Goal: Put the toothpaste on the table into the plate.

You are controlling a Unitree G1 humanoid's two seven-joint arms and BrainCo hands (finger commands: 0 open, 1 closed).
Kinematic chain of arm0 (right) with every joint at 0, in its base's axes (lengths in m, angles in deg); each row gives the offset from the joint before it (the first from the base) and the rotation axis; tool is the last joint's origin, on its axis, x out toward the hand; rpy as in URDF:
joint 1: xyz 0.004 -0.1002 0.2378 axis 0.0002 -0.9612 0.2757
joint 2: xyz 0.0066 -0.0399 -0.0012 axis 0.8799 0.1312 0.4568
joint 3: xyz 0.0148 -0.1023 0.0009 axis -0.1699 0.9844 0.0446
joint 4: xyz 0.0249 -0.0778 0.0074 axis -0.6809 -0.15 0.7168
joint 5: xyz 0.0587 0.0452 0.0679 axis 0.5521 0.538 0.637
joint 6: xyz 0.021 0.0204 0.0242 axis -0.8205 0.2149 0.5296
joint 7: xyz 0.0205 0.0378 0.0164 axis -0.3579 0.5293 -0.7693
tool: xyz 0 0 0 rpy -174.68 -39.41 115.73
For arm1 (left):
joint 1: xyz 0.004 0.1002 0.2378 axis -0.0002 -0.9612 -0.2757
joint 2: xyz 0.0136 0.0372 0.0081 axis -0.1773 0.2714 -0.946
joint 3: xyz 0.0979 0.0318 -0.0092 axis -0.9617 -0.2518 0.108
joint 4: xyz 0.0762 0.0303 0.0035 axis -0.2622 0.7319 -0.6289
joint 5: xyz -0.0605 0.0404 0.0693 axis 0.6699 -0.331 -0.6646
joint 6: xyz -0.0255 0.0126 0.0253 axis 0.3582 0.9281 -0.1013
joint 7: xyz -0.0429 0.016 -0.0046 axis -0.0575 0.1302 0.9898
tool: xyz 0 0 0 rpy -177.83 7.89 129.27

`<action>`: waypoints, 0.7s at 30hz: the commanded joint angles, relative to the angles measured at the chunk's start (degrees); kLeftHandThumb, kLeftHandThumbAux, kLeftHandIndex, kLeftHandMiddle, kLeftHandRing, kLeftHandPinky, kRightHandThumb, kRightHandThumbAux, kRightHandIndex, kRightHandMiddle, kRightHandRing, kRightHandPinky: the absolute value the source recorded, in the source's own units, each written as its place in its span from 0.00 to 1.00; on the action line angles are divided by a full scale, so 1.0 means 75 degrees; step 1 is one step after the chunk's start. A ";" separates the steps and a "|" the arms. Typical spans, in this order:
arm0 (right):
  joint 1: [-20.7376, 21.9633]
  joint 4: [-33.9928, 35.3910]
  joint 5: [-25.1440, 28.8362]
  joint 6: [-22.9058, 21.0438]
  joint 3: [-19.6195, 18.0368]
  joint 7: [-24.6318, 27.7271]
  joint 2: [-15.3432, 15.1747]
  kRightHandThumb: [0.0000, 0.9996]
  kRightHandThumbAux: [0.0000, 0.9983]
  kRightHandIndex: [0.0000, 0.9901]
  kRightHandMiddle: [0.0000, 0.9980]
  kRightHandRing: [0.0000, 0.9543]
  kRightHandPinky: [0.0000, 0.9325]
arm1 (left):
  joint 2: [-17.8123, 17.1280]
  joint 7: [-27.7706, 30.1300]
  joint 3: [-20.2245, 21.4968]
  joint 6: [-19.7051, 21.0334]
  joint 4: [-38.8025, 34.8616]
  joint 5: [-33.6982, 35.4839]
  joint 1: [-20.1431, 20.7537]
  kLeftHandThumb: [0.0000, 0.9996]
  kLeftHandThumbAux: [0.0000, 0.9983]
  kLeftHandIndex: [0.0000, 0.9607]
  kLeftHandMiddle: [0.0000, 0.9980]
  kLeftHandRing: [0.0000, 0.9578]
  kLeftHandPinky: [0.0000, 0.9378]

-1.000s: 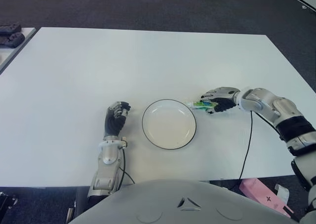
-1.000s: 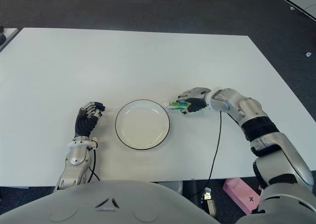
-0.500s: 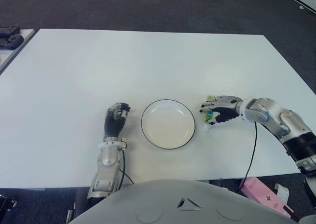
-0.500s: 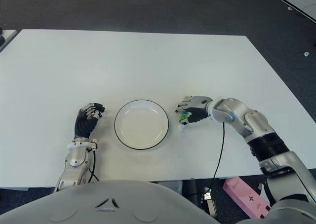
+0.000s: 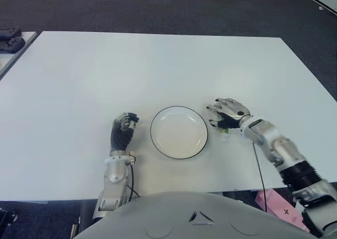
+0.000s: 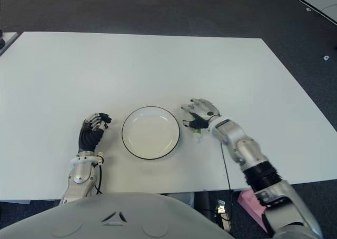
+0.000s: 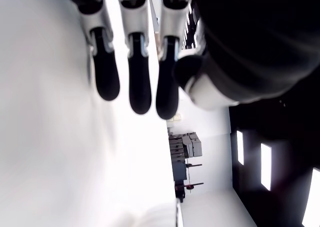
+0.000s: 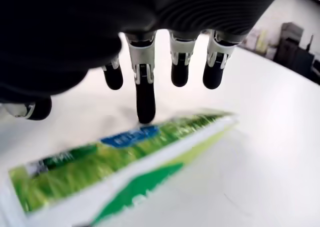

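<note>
The toothpaste (image 8: 125, 162), a green and white tube, lies flat on the white table (image 5: 158, 65), just right of the plate's rim. Most of it is hidden under my right hand (image 5: 226, 113) in the eye views, where only its end (image 5: 225, 133) shows. The right wrist view shows that hand's fingers (image 8: 145, 94) stretched out above the tube, open and not gripping it. The round white plate (image 5: 179, 133) with a dark rim holds nothing. My left hand (image 5: 122, 129) shows left of the plate with its fingers curled.
Dark objects (image 5: 10, 39) lie on a neighbouring surface at the far left. A pink item (image 5: 271, 202) sits on the floor beyond the table's near right edge. A black cable (image 5: 259, 170) runs along my right forearm.
My right hand shifted the tube from the plate's right rim slightly towards me. The tube now lies on the table under the spread fingers. The left hand barely moved.
</note>
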 commanded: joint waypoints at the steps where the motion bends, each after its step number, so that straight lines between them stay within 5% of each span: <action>1: -0.0272 -0.0810 -0.0558 -0.0968 0.0219 -0.0729 0.0616 0.52 0.17 0.00 0.00 0.00 0.00 | 0.0075 -0.0059 -0.0016 0.0094 0.0038 0.0031 -0.0223 0.71 0.72 0.44 0.47 0.46 0.47; 8: -0.0228 -0.2164 -0.0677 -0.1789 0.0466 -0.2042 0.1417 0.55 0.22 0.00 0.00 0.00 0.00 | 0.0083 -0.0059 0.0011 0.0084 -0.0118 0.0061 -0.0405 0.71 0.72 0.44 0.47 0.47 0.47; 14: -0.0193 -0.2923 -0.0562 -0.2093 0.0639 -0.2789 0.1719 0.56 0.24 0.00 0.00 0.00 0.00 | 0.0090 -0.0061 0.0030 0.0011 -0.0218 0.0077 -0.0539 0.71 0.72 0.44 0.47 0.47 0.48; 21: 0.0151 -0.4837 -0.0044 -0.1648 0.0697 -0.4344 0.1986 0.58 0.26 0.00 0.00 0.00 0.00 | 0.0065 -0.0072 0.0088 -0.0112 -0.0172 0.0072 -0.0579 0.71 0.72 0.44 0.48 0.48 0.49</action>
